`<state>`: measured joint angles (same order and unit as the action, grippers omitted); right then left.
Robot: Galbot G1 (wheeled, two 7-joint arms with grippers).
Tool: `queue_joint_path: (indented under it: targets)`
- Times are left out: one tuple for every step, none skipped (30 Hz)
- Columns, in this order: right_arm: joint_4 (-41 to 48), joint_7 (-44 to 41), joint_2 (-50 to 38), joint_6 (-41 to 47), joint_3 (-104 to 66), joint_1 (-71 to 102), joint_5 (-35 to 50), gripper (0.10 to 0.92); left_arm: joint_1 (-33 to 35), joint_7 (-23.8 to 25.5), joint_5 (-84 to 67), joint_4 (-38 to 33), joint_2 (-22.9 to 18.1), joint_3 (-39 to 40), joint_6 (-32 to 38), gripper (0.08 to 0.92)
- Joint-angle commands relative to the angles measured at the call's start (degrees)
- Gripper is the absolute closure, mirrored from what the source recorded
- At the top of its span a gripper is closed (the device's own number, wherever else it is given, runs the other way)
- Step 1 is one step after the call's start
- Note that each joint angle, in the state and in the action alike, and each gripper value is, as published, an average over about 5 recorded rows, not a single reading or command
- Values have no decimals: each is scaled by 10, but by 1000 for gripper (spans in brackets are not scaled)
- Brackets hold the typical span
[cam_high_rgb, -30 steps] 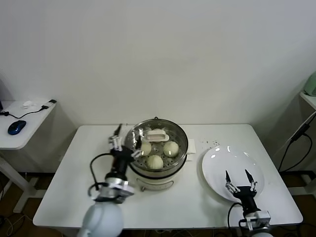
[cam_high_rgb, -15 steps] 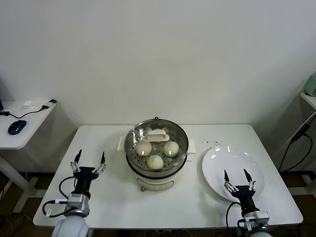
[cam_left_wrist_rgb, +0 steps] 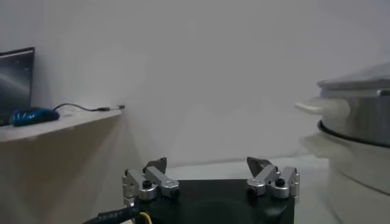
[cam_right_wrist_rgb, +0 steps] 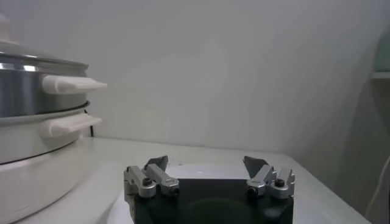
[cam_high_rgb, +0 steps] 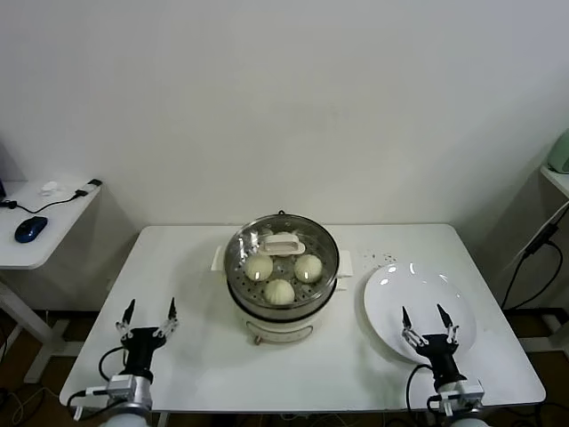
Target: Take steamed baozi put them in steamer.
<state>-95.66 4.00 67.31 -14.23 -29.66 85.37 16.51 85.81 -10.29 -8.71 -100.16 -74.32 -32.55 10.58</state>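
Note:
The steamer (cam_high_rgb: 281, 307) stands at the table's middle, a shiny steel pot on a cream-white base, with the glass lid (cam_high_rgb: 283, 242) on top. Three cream-white baozi (cam_high_rgb: 279, 291) show through the lid; a fourth is hidden. The steamer's side also shows in the left wrist view (cam_left_wrist_rgb: 356, 152) and the right wrist view (cam_right_wrist_rgb: 36, 134). My left gripper (cam_high_rgb: 148, 314) is open and empty at the table's front left, apart from the steamer. My right gripper (cam_high_rgb: 424, 322) is open and empty over the near part of the white plate (cam_high_rgb: 391, 294).
A side desk (cam_high_rgb: 44, 227) with a blue mouse (cam_high_rgb: 29, 229) and a cable stands to the left. A cable (cam_high_rgb: 533, 253) hangs by the table's right edge. White handles stick out just right of the steamer.
My left gripper has drawn back from beside the steamer to the table's front left, open and empty. My right gripper has barely moved. The lid stays on the steamer.

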Motion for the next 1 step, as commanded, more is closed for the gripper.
queue_joint_path:
  targets:
    - [0,0,1,0,0,0,1,203,8,-3,-29,21,1,-8,20,177]
